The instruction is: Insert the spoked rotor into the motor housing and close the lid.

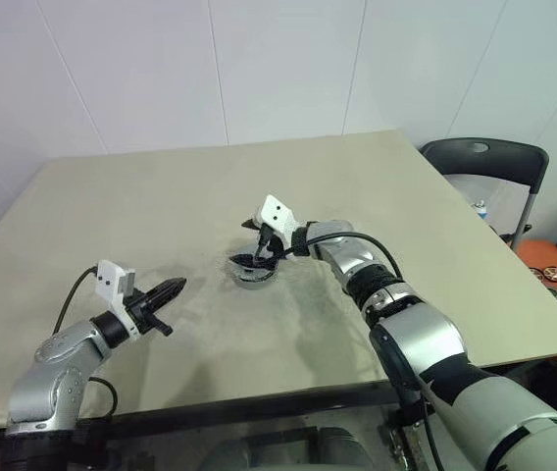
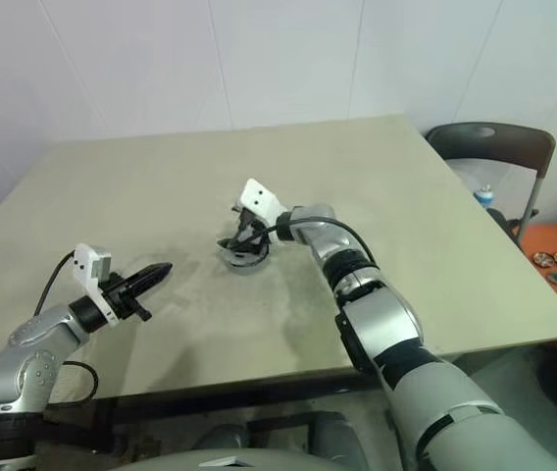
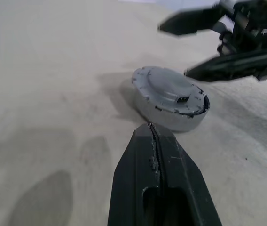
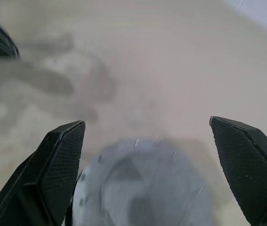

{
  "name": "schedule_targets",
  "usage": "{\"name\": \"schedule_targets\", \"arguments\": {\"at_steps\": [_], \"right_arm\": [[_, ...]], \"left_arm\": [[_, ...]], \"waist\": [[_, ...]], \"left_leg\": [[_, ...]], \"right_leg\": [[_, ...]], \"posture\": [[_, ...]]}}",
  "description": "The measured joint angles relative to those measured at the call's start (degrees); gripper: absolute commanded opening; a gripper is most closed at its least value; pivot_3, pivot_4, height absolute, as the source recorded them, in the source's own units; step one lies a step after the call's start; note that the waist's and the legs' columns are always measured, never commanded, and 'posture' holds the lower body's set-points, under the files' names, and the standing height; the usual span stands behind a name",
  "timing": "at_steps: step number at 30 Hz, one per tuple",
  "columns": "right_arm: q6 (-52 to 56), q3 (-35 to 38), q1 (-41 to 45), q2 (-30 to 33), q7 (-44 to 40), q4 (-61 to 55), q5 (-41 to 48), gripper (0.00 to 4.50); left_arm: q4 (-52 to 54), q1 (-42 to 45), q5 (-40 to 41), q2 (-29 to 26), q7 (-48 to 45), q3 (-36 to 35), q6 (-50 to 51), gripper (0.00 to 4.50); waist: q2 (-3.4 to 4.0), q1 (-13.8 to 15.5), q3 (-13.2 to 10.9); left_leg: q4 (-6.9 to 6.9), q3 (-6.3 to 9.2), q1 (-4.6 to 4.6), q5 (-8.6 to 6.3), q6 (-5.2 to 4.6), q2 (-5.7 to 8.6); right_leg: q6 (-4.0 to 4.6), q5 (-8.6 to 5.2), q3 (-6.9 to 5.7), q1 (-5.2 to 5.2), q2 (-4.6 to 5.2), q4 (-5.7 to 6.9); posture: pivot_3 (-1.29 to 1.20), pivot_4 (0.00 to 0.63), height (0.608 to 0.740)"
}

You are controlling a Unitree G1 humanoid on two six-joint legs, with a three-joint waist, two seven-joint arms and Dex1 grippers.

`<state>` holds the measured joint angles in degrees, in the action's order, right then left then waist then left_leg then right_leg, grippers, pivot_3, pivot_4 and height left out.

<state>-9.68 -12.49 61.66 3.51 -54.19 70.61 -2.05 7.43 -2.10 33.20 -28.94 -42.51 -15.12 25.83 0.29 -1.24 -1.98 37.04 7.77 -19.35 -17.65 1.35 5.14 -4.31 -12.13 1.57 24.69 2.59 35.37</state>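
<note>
1. The left hand (image 1: 169, 290) hovers low over the near-left part of the surface (image 1: 161, 196), its two black tapered fingers pressed together into one wedge, holding nothing.
2. The left wrist view shows the seam between those fingers (image 3: 158, 160) as a thin closed line, pointing at the motor housing (image 3: 170, 96).
3. The surface is a matte beige sheet, scuffed grey around the middle.
4. The motor housing sits near the surface's centre, well apart from the left hand. It is a shallow round grey piece with a domed lid on top (a small rectangular notch and tiny screw points mark the lid in the left wrist view).
5. The right hand (image 1: 262, 247) hangs just above the housing, fingers spread wide, gripping nothing.
6. The right wrist view shows its finger pads (image 4: 60, 162) with a fine knurled texture, straddling the blurred grey housing (image 4: 143, 188) below.
7. A black folding chair (image 1: 489, 162) stands beyond the surface's far right corner.
</note>
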Motion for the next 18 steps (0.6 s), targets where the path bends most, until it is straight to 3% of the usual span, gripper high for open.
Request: {"name": "schedule_targets", "arguments": {"at_steps": [8,18], "right_arm": [[0.7,0.0,0.1,0.0,-2.7,3.0,-2.3,4.48],[-0.2,0.1,0.2,-0.5,1.7,3.7,-4.2,4.48]], "left_arm": [[2.7,-3.0,1.0,0.2,1.7,-1.9,0.0,0.0],[3.0,-3.7,1.2,0.4,2.8,-2.0,0.0,0.0]], "waist": [[0.0,0.0,0.0],[0.0,0.0,0.0]], "left_leg": [[0.03,0.0,0.02,0.0,0.01,0.0],[0.03,0.0,0.03,0.02,0.03,0.0]], "right_leg": [[0.0,0.0,0.0,-0.01,-0.01,0.09],[0.01,0.0,0.0,-0.01,-0.02,0.1]], "posture": [[0.0,0.0,0.74],[0.0,0.0,0.74]]}}
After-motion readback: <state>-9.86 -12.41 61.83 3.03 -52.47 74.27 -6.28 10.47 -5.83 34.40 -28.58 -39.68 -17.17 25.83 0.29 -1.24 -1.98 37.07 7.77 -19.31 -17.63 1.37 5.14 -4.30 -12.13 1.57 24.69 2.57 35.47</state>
